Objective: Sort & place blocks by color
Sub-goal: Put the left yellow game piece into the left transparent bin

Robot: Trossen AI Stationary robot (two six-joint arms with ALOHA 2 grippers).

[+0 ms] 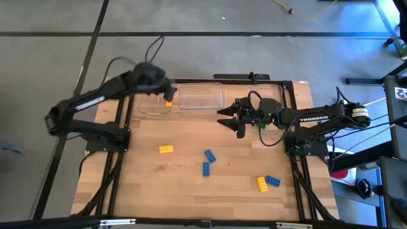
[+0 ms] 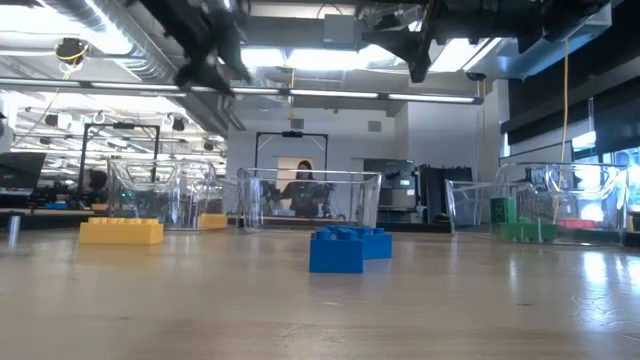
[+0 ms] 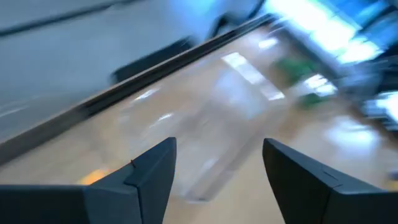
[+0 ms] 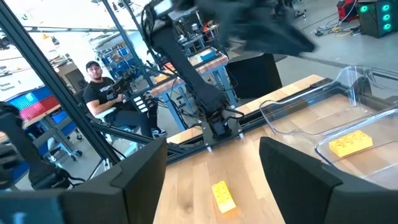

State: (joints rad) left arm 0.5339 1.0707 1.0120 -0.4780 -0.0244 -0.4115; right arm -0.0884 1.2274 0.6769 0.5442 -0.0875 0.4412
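Several small bricks lie flat on the wooden table: a yellow one (image 1: 166, 149), two blue ones (image 1: 209, 155) (image 1: 206, 168), and a yellow (image 1: 262, 184) and blue (image 1: 273, 180) pair near the right front. Another yellow brick (image 1: 169, 97) (image 4: 351, 144) rests in the far-left clear bin (image 1: 152, 109). Green bricks (image 2: 530, 230) sit in the right bin. My left gripper (image 1: 163, 89) (image 3: 217, 144) hangs open and empty over the left bin. My right gripper (image 1: 222, 117) (image 4: 214, 144) is also open and empty, raised just right of the middle bin (image 1: 200, 95).
Three clear bins stand in a row along the table's far edge, the right one (image 2: 560, 205) under my right arm. Bare wood lies between the bins and the loose bricks. A person (image 4: 99, 93) sits beyond the table's left side.
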